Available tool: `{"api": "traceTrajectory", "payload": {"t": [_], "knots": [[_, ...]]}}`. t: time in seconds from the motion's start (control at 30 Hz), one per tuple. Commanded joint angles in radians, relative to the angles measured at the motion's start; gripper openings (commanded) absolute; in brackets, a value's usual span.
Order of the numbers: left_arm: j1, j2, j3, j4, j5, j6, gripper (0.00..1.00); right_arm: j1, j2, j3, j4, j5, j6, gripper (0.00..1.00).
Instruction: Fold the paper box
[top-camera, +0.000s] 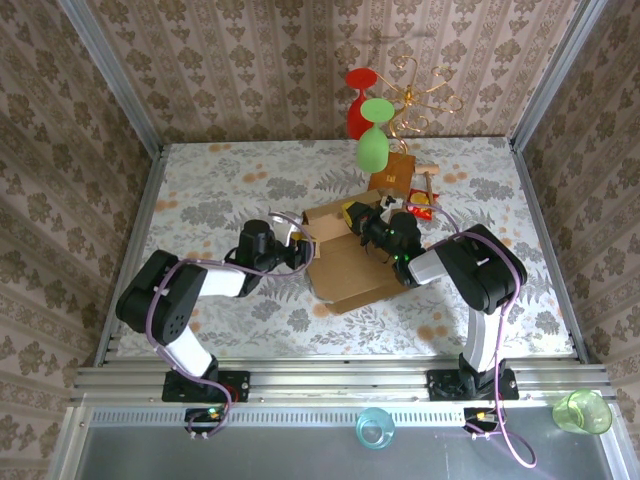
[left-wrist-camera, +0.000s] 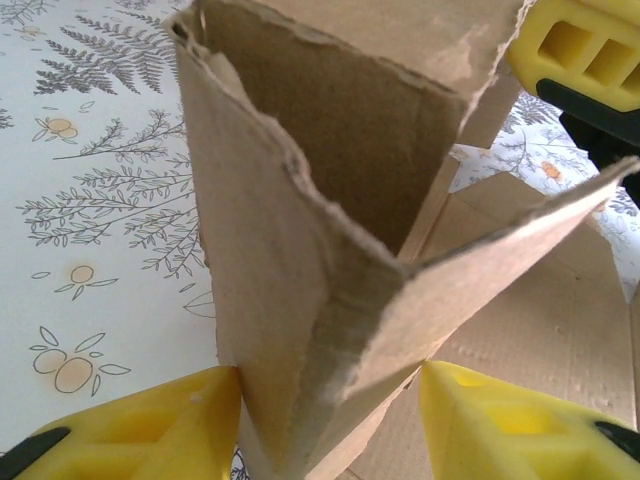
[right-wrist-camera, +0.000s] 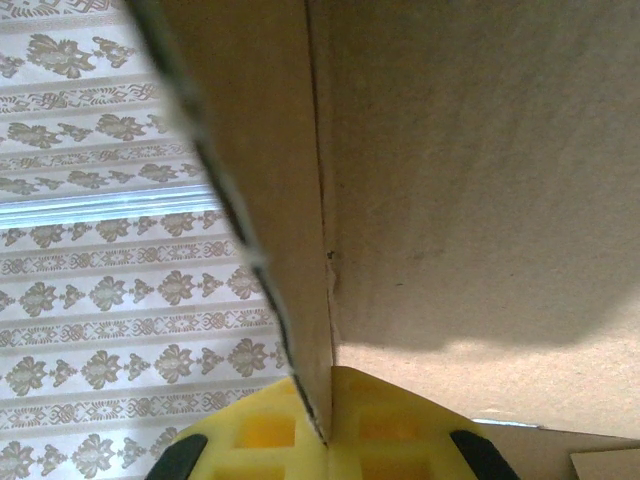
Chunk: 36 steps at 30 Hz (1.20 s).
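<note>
Box (top-camera: 345, 268) sits mid-counter (top-camera: 220, 190) between the two arms, half-formed. From the top cam I see its base panel lying flat. The raised walls at the back and left are mostly covered by the arms, so I can't count the flaps there.

L claw (top-camera: 303, 248) is at the box's left edge. On its wrist cam the yellow pads (left-wrist-camera: 150, 435) stand about halfway apart, one on either side of a doubled-over flap that rises in a V. Both look to be touching the cardboard, so I read it as closing on that flap. The frame cuts off the flap's foot.

R claw (top-camera: 362, 226) is at the back wall, but on the top cam it's a dark clump and I can't see the jaws. Its own cam is clearer: the pads (right-wrist-camera: 400, 435) are pinched narrow on a wall edge, w/ cardboard right up against the lens and wallpaper to the left.

A small box (top-camera: 392, 178) stands just behind, w/ red and yellow bits beside it that are too small to ID.
</note>
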Motion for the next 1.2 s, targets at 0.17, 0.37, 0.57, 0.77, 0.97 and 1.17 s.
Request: {"api": "traceTrajectory", "payload": {"t": [0.17,0.37,0.57,0.77,0.97,1.17], "knots": [[-0.032,0.025,0.031,0.022,-0.087,-0.027,0.41,0.008,0.023,0.014,0.010,0.005,0.018,0.00],[-0.052,0.044,0.049,0.004,-0.179,-0.035,0.45,0.016,0.021,0.013,0.008,0.010,0.024,0.00],[-0.072,0.058,0.074,-0.040,-0.298,-0.047,0.42,0.023,0.022,0.010,0.010,0.017,0.028,0.00],[-0.102,0.074,0.097,-0.072,-0.392,-0.054,0.40,0.023,0.020,0.007,0.011,0.020,0.036,0.00],[-0.120,0.098,0.121,-0.100,-0.467,-0.080,0.32,0.025,0.020,0.007,0.012,0.020,0.041,0.00],[-0.149,0.116,0.156,-0.160,-0.568,-0.096,0.24,0.031,0.023,0.001,0.015,0.033,0.044,0.00]]}}
